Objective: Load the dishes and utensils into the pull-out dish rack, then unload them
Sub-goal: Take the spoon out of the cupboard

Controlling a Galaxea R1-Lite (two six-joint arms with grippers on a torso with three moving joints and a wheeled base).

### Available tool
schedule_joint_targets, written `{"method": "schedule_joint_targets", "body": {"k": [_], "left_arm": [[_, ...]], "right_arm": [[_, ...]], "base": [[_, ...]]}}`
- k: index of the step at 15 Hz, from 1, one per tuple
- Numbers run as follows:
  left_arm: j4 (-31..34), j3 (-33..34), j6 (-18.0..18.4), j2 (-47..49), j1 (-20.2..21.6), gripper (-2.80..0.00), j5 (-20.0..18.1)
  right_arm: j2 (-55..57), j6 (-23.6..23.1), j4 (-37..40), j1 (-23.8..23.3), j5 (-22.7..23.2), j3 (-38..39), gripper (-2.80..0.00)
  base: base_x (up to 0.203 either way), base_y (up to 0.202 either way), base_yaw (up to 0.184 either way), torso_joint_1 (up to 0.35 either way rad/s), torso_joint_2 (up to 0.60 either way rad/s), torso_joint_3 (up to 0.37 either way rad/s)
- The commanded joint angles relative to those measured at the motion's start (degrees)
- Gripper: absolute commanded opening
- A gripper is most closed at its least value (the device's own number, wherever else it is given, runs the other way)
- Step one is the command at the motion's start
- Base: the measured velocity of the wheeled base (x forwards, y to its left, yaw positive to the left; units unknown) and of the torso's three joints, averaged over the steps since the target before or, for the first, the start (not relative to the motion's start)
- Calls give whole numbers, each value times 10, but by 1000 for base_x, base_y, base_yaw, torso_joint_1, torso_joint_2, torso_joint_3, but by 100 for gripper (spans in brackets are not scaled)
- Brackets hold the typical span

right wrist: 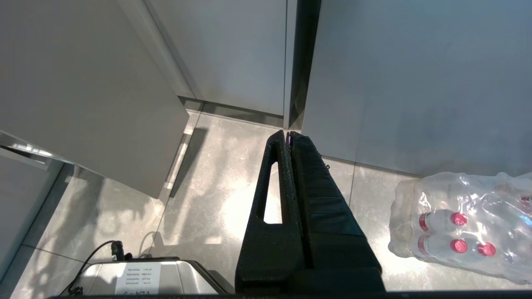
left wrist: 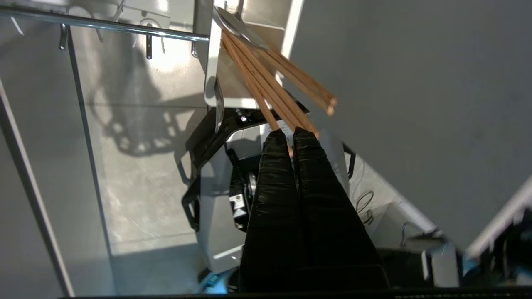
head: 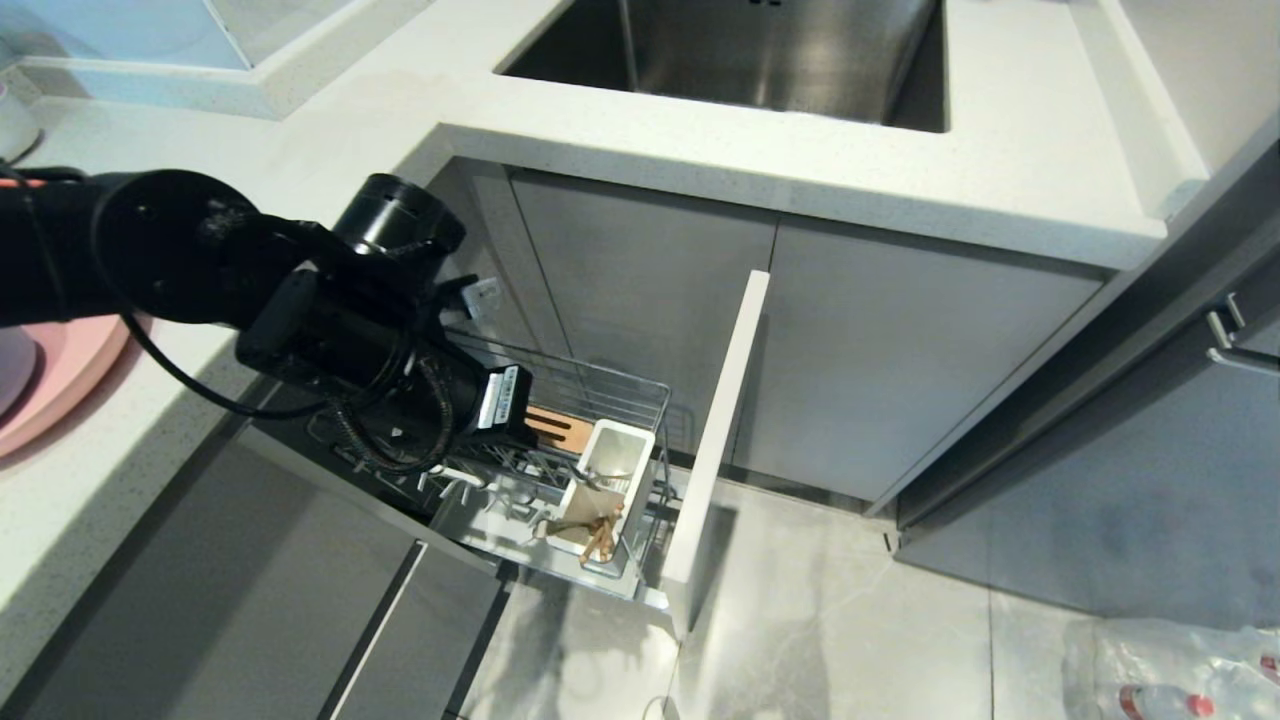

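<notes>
The left gripper (left wrist: 289,133) is reaching down into the pull-out dish rack (head: 600,395), which is standing open under the counter edge below the sink (head: 760,50). Its two black fingers (left wrist: 274,166) are pressed together and are at the ends of the wooden chopsticks (left wrist: 266,89). In the left wrist view the chopsticks are running from the fingertips into the white utensil cup (left wrist: 212,66), and more sticks are fanning out beside them with free ends. A silver utensil (left wrist: 241,25) is lying across them at the cup's mouth. In the head view the utensil cup is sitting at the front right corner of the rack, just behind the drawer's front panel (head: 715,440), with the chopsticks leaning out over its front edge. A wooden strip (head: 560,428) is showing behind the cup. A pink plate (head: 60,375) is lying on the counter at the left edge.

The right gripper (right wrist: 289,135) is hanging above the floor tiles, closed and empty, near a pack of bottles (right wrist: 461,224).
</notes>
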Motion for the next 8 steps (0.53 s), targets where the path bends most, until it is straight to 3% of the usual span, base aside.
{"method": "schedule_joint_targets", "body": {"k": [1,4,6,8], "left_arm": [[5,-22,-42,56,-12,-280,21],[12,-66,-200,114,-42,-280,136],[12,-90,-295,136,-55,-280,155],[12,-100,-354,147,-66,-280,158]], "right_arm": [[0,0,0,0,0,0,-280],[0,0,0,0,0,0,-280],[0,0,0,0,0,0,-280],[0,0,0,0,0,0,-280]], "base": [[0,0,0,0,0,0],[0,0,0,0,0,0],[0,0,0,0,0,0],[0,0,0,0,0,0]]}}
